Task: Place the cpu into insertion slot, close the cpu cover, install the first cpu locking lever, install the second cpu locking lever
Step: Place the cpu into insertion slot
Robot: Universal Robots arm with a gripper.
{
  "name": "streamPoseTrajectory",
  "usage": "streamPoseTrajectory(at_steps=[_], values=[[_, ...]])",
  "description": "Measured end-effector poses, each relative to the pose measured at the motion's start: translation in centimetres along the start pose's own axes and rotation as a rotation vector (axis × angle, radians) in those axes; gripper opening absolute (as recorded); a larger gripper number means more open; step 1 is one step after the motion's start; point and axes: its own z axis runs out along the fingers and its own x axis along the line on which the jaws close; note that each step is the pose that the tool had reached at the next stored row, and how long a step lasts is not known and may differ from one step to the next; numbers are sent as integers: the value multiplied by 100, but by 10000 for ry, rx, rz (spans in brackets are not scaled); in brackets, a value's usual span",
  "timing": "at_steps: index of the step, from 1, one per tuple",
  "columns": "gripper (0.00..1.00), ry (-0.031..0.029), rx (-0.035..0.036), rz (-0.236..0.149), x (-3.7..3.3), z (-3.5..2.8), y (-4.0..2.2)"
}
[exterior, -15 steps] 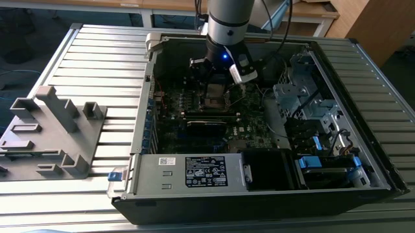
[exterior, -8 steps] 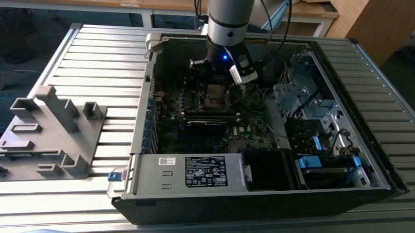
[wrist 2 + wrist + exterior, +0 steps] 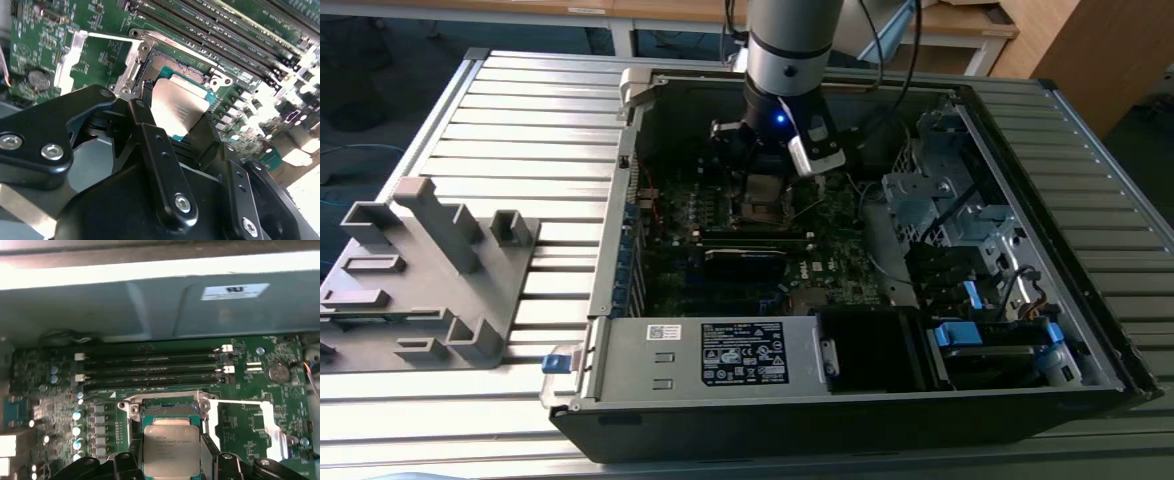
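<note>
Upper middle of the exterior view, deep in the open computer case (image 3: 607, 262): the gripper (image 3: 767, 190) is down over the motherboard (image 3: 235, 385), black fingers (image 3: 145, 125) spread wide on two opposite edges of the cpu (image 3: 171, 450). It's a flat square chip with a matte silver-grey lid on a thin green base. It sits directly above the insertion slot (image 3: 166, 412), partly overlapping it, with a strip of the slot's dark contact field showing past the chip's far edge. I can't quite tell whether the chip already rests on that field or hangs just above it.

The cpu cover (image 3: 274, 427), a thin bright stamped-metal frame with an open middle, is swung fully back and lies flat on the board beside the slot, so the placing step looks to be the one in hand. The long black memory slots (image 3: 150, 360) with white end clips run just beyond.

Doing this well, I'd say, means:
- keeping the chip dead level
- squaring its corners to the slot's black rim
- lowering it straight, with no sideways slide, since the contact field looks fine and easy to bend
- gripping lightly on the smooth, hard metal lid, because a tilt in the fingers would carry into the seating
</note>
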Motion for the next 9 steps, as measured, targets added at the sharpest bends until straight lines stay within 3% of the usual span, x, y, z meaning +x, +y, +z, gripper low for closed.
streamPoseTrajectory(at_steps=[9], values=[[54, -147, -19, 1644, 0, 17, -2]])
